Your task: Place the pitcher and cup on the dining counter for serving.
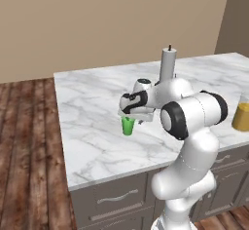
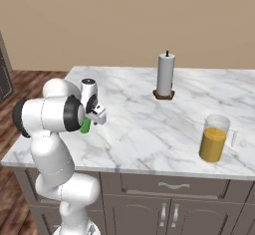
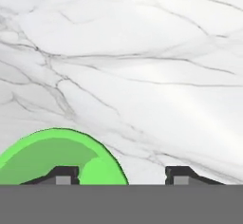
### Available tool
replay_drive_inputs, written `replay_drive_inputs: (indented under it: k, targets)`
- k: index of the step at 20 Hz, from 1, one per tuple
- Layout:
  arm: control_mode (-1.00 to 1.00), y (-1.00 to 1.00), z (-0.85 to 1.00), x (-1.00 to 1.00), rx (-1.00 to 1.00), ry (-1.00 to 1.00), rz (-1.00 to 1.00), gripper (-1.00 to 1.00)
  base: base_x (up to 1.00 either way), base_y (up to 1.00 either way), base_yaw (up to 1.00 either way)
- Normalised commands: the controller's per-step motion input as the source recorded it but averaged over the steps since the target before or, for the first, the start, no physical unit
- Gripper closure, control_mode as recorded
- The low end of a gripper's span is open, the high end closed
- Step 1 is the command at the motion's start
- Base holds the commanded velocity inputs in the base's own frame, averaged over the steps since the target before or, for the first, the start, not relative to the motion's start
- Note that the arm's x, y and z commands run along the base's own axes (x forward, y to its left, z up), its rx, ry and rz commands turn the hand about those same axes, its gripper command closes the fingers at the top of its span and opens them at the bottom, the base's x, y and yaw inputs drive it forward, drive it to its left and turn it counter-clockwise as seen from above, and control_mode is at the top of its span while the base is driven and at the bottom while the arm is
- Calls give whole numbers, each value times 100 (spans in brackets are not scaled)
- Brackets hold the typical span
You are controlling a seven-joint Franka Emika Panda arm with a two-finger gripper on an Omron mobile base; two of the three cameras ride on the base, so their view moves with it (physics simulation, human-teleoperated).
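Observation:
The small green cup [image 1: 128, 126] stands upright on the dining counter [image 1: 92, 107], near its front left part. My gripper [image 1: 134, 116] hangs just above it and is open, nothing gripped. In the hand view the cup [image 3: 52, 156] lies at the lower left. One fingertip [image 3: 65, 175] is over its mouth, the other fingertip [image 3: 178, 175] over bare marble, with the gripper [image 3: 122, 176] wide apart. From the right base view my arm partly hides the cup [image 2: 85, 126]. The pitcher [image 2: 214, 139] with orange juice stands on the counter's right front, far from the gripper [image 2: 95, 118]; it also shows as pitcher [image 1: 241, 116].
A white paper towel roll [image 2: 166, 75] on a dark base stands mid-counter toward the back, also seen as the roll [image 1: 168, 63] behind my arm. Grey drawers [image 2: 172, 185] run under the counter's front edge. Wood floor [image 1: 24, 141] lies left of the island.

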Motion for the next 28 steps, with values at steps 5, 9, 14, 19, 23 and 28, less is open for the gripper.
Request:
replay_drive_inputs:
  k: [5,9,14,19,23,28]
  targets:
    - [-100,0,75,-43,-2,-17,0,-100,0,0,0]
    - [-100,4,91,-89,-6,-36,0,-100,0,0,0]
    - [-100,4,76,-100,-7,-49,1,-100,0,0,0]
    - [-100,5,23,-100,-8,-61,2,-100,0,0,0]
    - [-100,13,22,-100,-11,-54,2,-100,0,0,0]
    - [-100,18,63,-100,-11,-51,11,-100,0,0,0]
